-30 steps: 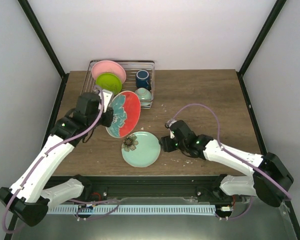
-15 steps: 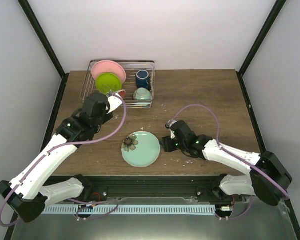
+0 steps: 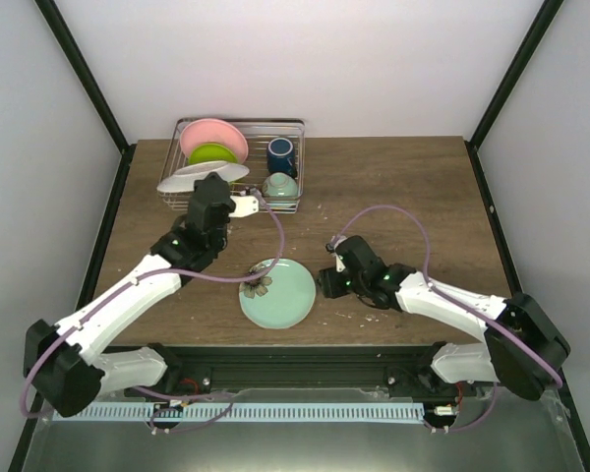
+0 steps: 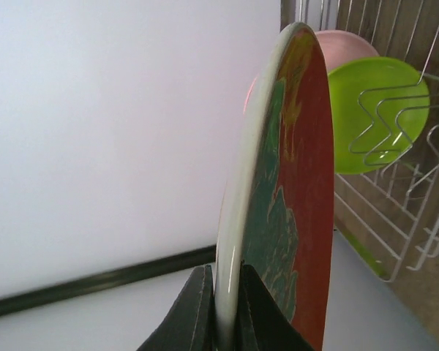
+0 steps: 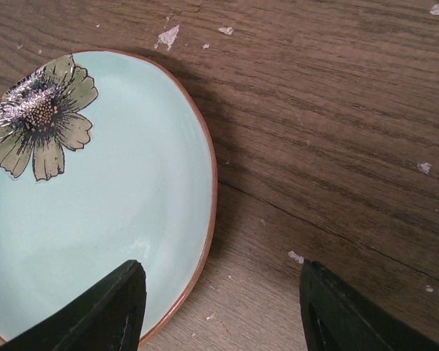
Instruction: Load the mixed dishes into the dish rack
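Left jaws clenched on red-and-teal floral ceramic plate [image 4: 307, 219] rim, at 7 o'clock corner of silver wire dish rack [image 3: 265, 121], desk's 11 o'clock. Slotting step, likely. Next, you align rim between tines, lower, release. Right jaws released.

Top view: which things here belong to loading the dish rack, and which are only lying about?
For the job: dish rack, pink plate, lime-green plate, dark blue cup, mint-green bowl, red-and-teal floral plate, pale teal flower plate.
Lying about: pale flakes on the table.
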